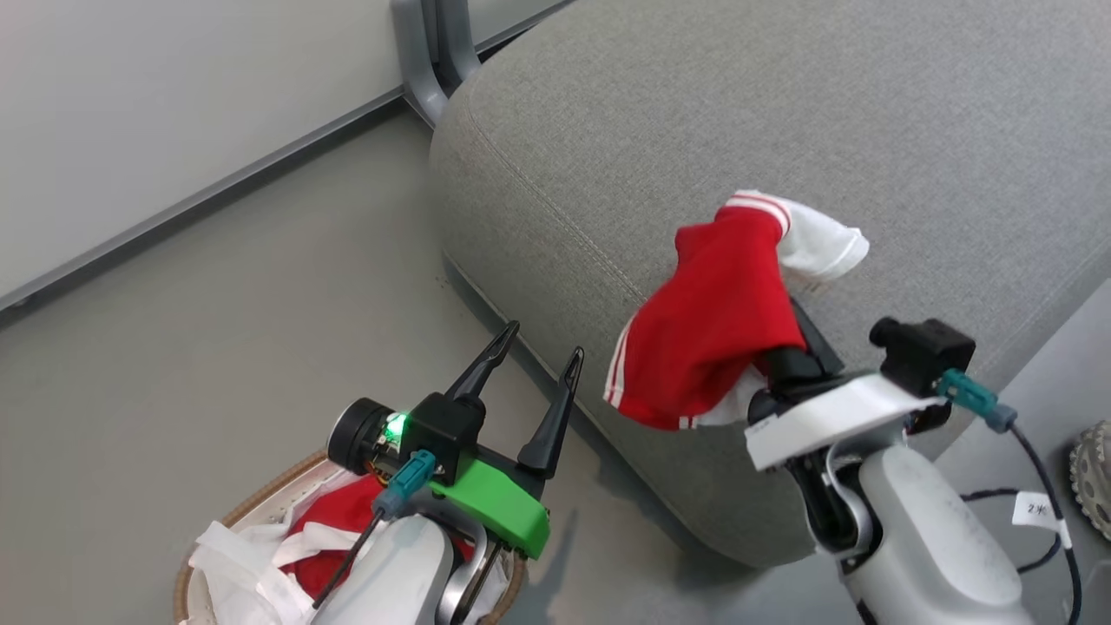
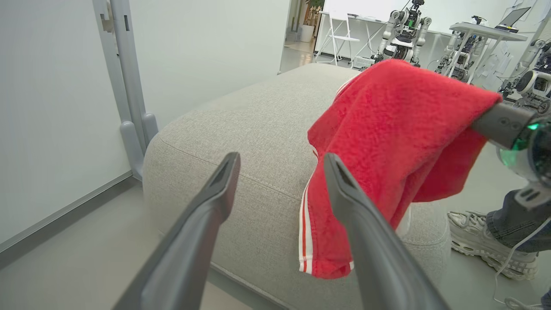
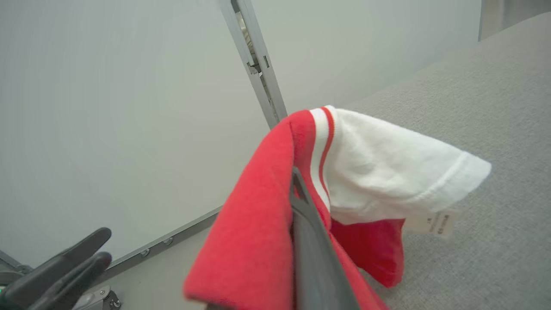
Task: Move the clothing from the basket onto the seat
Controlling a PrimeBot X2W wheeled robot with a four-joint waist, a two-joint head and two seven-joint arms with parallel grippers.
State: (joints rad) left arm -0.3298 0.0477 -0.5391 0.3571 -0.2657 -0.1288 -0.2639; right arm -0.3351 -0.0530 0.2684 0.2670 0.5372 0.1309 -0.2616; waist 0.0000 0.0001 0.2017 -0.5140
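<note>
- Right claw (image 3: 297, 185): clamped on a red garment (image 1: 720, 321), which drapes over it above the seat (image 1: 694, 113), near the front edge.
- Left claw (image 1: 544, 343): wide, empty, above the basket (image 1: 260, 495); more red cloth (image 1: 343, 516) lies inside.
- Step, as I judge it: delivery to the seat. Next: reach further in, lower, let go.
- Surroundings: grey floor (image 1: 260, 347), pale wall (image 1: 130, 104), a person's shoe (image 2: 473, 234) beside the seat.
</note>
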